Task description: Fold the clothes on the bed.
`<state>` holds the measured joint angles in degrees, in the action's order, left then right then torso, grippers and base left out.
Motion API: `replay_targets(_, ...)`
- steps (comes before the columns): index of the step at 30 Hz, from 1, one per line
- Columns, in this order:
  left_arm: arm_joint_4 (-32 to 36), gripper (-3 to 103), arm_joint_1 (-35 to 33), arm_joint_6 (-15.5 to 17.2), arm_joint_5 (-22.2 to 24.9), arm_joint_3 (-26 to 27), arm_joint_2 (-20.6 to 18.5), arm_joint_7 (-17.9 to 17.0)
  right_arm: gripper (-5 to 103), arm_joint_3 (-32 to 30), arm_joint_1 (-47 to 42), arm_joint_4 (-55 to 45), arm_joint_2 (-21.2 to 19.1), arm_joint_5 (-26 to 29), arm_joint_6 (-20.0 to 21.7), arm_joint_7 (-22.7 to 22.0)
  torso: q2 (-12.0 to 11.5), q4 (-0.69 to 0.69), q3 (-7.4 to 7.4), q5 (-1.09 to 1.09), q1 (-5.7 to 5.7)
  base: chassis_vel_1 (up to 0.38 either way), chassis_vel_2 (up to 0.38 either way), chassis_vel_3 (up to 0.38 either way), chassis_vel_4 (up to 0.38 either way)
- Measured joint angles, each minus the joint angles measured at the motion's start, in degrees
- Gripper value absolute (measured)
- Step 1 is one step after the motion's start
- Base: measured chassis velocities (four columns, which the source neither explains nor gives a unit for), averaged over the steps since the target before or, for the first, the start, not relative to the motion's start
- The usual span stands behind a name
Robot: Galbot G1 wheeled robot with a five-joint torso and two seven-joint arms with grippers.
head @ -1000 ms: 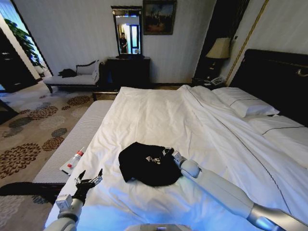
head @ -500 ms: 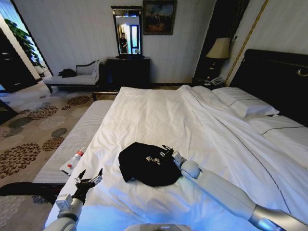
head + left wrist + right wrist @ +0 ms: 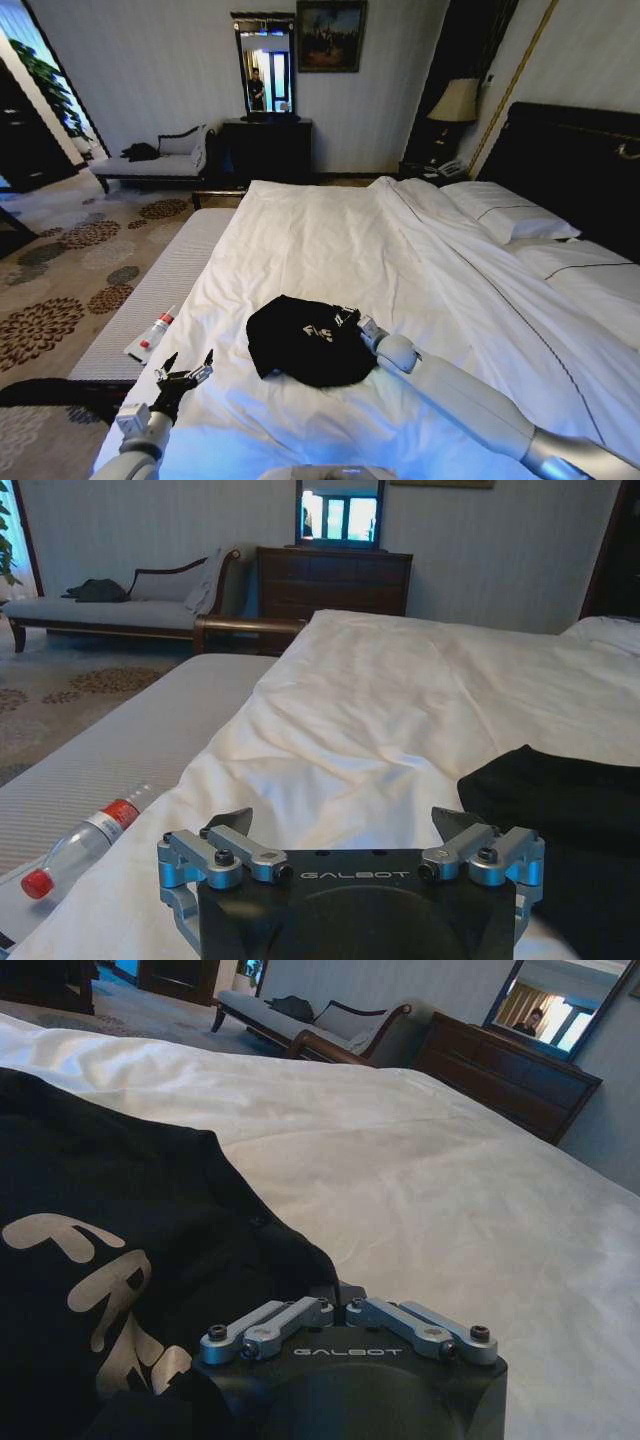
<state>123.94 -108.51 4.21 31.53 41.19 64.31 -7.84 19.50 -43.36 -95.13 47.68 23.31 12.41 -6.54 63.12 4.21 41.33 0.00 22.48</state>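
The clothes are one black T-shirt (image 3: 295, 340) with white lettering, lying crumpled on the white bed (image 3: 330, 230) near its foot. My right gripper (image 3: 346, 320) sits at the shirt's right edge. In the right wrist view its fingers (image 3: 300, 1312) are drawn together at the gripper's tip (image 3: 340, 1295), pinching the black fabric (image 3: 110, 1190) against the sheet (image 3: 420, 1170). My left gripper (image 3: 185, 374) hovers open over the bed's left front corner, well left of the shirt. The left wrist view shows that gripper (image 3: 342, 820) with nothing between its spread fingers and the shirt (image 3: 560, 810) off to one side.
A striped bench (image 3: 160, 285) runs along the bed's left side with a plastic bottle (image 3: 156, 330) on it, also visible as the bottle (image 3: 80, 845) from the left wrist. White pillows (image 3: 510, 215) and a dark headboard (image 3: 570, 150) stand at the right. A chaise (image 3: 150, 165) and dresser (image 3: 265, 148) line the far wall.
The right gripper has shifted only slightly at the shirt's right edge, and the fabric there has stirred a little. The left arm has not moved.
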Motion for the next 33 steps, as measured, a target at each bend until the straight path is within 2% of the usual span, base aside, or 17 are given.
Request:
replay_targets(6, 0.48, 100, 0.12, 0.61, -0.06, 0.06, -1.16, -0.09, 0, -0.43, -0.44, -0.2, -0.01, -0.06, 0.0, -0.09, 0.0, -0.01, 0.0, -0.01, 0.0, 0.0, 0.0, 0.0, 0.0)
replay_targets(8, 1.17, 100, 0.3, 1.2, 0.59, 0.54, -2.98, -0.1, 0, -1.03, -1.21, -0.94, -0.23, -0.08, -0.02, -0.29, 0.0, -0.01, 0.0, -0.01, 0.0, 0.0, 0.0, 0.0, 0.0)
replay_targets(10, 1.23, 100, 1.49, 2.25, 2.61, 0.83, -5.4, -0.56, 0, -1.69, -1.86, -1.46, -0.42, -0.07, -0.03, -0.4, 0.0, -0.02, 0.0, 0.0, 0.0, 0.0, 0.0, 0.0, 0.0)
replay_targets(11, 0.95, 100, 3.16, 3.32, 5.16, 0.8, -7.78, -1.33, 0, -2.23, -2.3, -1.82, -0.66, -0.06, -0.04, -0.47, 0.0, 0.0, 0.0, 0.0, 0.0, 0.0, 0.0, 0.0, 0.0)
replay_targets(12, 0.95, 100, 3.16, 3.32, 5.16, 0.8, -7.78, -1.33, 0, -2.23, -2.3, -1.82, -0.66, -0.06, -0.04, -0.47, 0.0, 0.0, 0.0, 0.0, 0.0, 0.0, 0.0, 0.0, 0.0)
replay_targets(14, -0.01, 100, 6.8, 5.05, 9.4, -0.18, -11.77, -2.49, 0, -3.0, -2.84, -2.32, -1.07, -0.06, -0.05, -0.5, 0.0, 0.0, 0.0, -0.01, 0.0, 0.0, 0.0, 0.0, 0.0)
replay_targets(15, -0.01, 100, 6.8, 5.05, 9.4, -0.18, -11.77, -2.49, 0, -3.0, -2.84, -2.32, -1.07, -0.06, -0.05, -0.5, 0.0, 0.0, 0.0, -0.01, 0.0, 0.0, 0.0, 0.0, 0.0)
replay_targets(18, -3.32, 100, 15.06, 7.0, 15.45, -4.88, -17.85, -3.88, 0, -4.45, -3.95, -3.13, -1.87, -0.02, -0.06, -0.52, 0.0, 0.01, 0.0, -0.02, 0.01, 0.0, 0.0, 0.0, 0.0)
replay_targets(19, -3.32, 100, 15.06, 7.0, 15.45, -4.88, -17.85, -3.88, 0, -4.45, -3.95, -3.13, -1.87, -0.02, -0.06, -0.52, 0.0, 0.01, 0.0, -0.02, 0.01, 0.0, 0.0, 0.0, 0.0)
replay_targets(23, -6.94, 100, 22.86, 8.78, 21.03, -10.6, -21.57, -4.54, 0, -5.36, -4.9, -3.45, -2.2, -0.01, -0.06, -0.72, 0.0, 0.02, 0.0, 0.0, 0.0, 0.0, 0.0, 0.0, 0.0)
replay_targets(24, -8.9, 100, 26.36, 9.6, 23.26, -13.57, -22.89, -4.55, 0, -5.48, -5.08, -3.43, -2.19, -0.01, -0.05, -0.74, 0.0, -0.02, 0.01, -0.01, 0.0, 0.0, 0.0, 0.0, 0.0)
replay_targets(27, -10.47, 100, 29.39, 9.92, 24.46, -16.06, -23.71, -4.53, 0, -5.59, -5.15, -3.33, -2.1, -0.01, -0.05, -0.75, 0.0, -0.01, 0.0, 0.0, 0.0, 0.0, 0.0, 0.0, 0.0)
replay_targets(29, -13.51, 100, 35.42, 10.46, 25.68, -21.71, -24.36, -4.4, 0, -5.6, -5.16, -2.96, -1.77, -0.01, -0.04, -0.75, 0.0, -0.01, 0.01, -0.01, 0.01, 0.0, 0.0, 0.0, 0.0)
replay_targets(33, -15.96, 100, 40.48, 10.67, 26.08, -27.07, -23.78, -4.38, 0, -5.55, -5.01, -2.48, -1.09, -0.02, -0.01, -0.75, 0.0, 0.02, 0.01, 0.0, 0.01, 0.0, 0.0, 0.0, 0.0)
